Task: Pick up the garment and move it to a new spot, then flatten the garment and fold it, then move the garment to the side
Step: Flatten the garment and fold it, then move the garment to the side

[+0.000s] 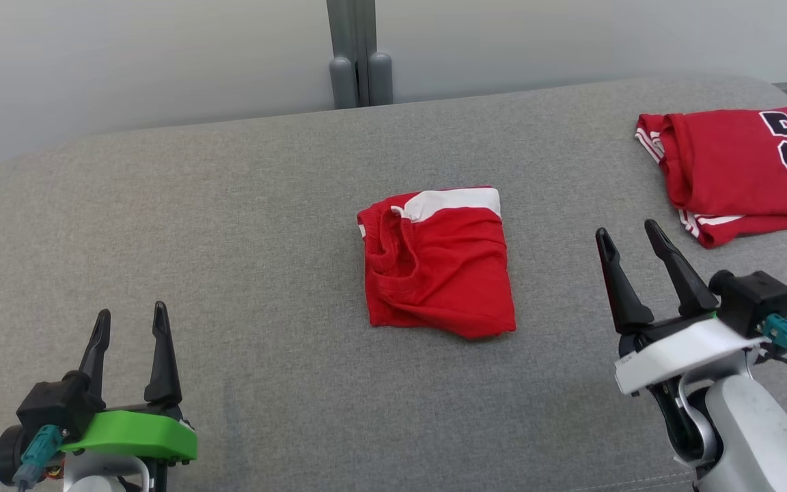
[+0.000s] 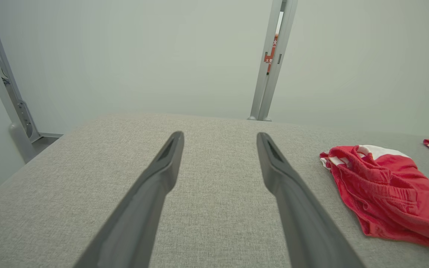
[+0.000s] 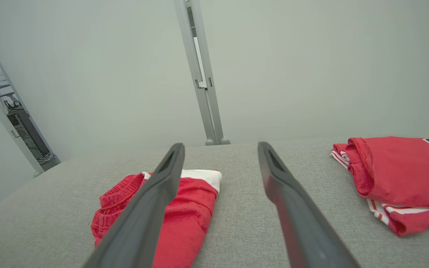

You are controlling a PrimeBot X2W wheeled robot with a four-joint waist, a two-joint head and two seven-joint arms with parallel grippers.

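The red garment (image 1: pixel 438 263) is lying as a compact folded bundle, white band at its far edge, out ahead of and between the two sets of fingers, touching neither. The left fingers (image 1: pixel 160 355) are standing spread apart and holding nothing, with the garment off to their right and bare grey surface (image 1: pixel 229 205) directly in front of them. The right fingers (image 1: pixel 677 270) are also gaping wide and empty, tilting slightly leftward, with the garment ahead and to their left.

Judging by that tidy shape, the folding is looking finished and the fingers are probably hanging back, released, before the last step of shifting the bundle aside. Open fingers on both sides are leaving either arm free to take an edge.

A second red piece, a numbered jersey (image 1: pixel 735 171) with striped trim, is sitting folded ahead and to the right of the right fingers, near the surface's far right corner. It is taking up that side, so a move that way is likely needing to stop short of it or land on it; the stretch beyond the left fingers is offering more room. A grey post (image 1: pixel 359 61) is rising against the pale wall (image 1: pixel 127 61) behind the surface, well beyond all fingertips and not interfering.
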